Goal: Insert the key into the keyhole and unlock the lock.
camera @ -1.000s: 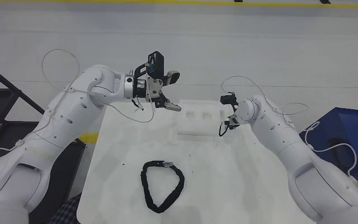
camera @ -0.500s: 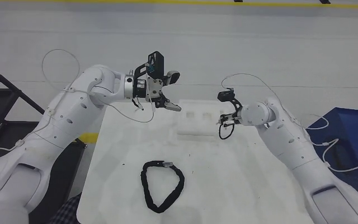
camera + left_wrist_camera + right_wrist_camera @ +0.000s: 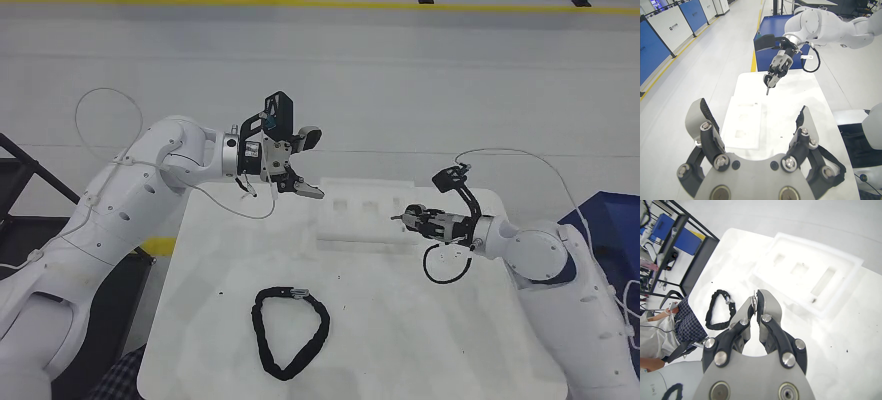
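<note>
A black fabric-covered chain lock (image 3: 290, 331) lies looped on the white table (image 3: 420, 330) near its front; its metal lock cylinder (image 3: 727, 299) faces up. My right gripper (image 3: 406, 216) hangs over the table by the right end of a white foam tray (image 3: 365, 232). It is shut on a small metal key (image 3: 754, 303), whose blade sticks out past the fingertips (image 3: 768, 91). My left gripper (image 3: 314, 162) is open and holds nothing, above the table's far left corner. In the left wrist view its spread fingers (image 3: 705, 111) frame the foam tray (image 3: 753, 136).
The foam tray (image 3: 857, 262) has three shallow rectangular pockets. A blue cabinet (image 3: 600, 235) stands off the table's right side. A black metal rack (image 3: 696, 262) stands at the table's left. A person in checked clothing (image 3: 685, 321) sits by the table's front left corner.
My right arm has swung its elbow out to the right and turned the wrist, so the gripper with the key now points left toward the tray. The left arm has kept still.
</note>
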Motion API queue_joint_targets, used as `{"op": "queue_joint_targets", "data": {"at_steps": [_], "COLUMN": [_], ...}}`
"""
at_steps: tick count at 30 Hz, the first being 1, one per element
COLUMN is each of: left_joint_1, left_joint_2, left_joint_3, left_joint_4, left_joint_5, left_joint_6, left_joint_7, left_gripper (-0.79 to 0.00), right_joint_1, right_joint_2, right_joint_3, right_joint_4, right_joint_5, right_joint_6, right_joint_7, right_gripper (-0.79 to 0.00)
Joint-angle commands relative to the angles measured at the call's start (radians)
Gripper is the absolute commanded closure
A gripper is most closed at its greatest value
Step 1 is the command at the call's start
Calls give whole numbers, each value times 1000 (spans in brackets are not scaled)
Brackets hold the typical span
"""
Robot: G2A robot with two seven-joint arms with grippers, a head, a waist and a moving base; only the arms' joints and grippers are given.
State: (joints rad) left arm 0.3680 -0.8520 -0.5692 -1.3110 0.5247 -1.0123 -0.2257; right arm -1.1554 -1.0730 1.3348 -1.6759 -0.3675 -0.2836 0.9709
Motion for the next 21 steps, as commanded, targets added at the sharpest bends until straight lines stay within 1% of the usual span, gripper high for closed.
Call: {"op": "queue_joint_targets", "data": {"at_steps": [1,4,7,21], "left_joint_1": [0,0,0,0], "left_joint_2": [0,0,0,0], "left_joint_3": [0,0,0,0], "left_joint_4": [0,0,0,0], "left_joint_5": [0,0,0,0], "left_joint_6": [0,0,0,0], "left_joint_7": [0,0,0,0], "left_gripper": [-785,-785,-785,-785], "right_joint_1": [-41,-87,-109,-111], "right_joint_2": [5,11,15,16], "right_joint_3": [40,84,104,107], "right_joint_4": [-18,-29,-30,-28], "right_joint_5": [39,86,108,120], "right_joint_6": [-28,-61,-78,-83], "right_joint_7": [-28,-70,-80,-78], "right_gripper": [0,0,0,0]}}
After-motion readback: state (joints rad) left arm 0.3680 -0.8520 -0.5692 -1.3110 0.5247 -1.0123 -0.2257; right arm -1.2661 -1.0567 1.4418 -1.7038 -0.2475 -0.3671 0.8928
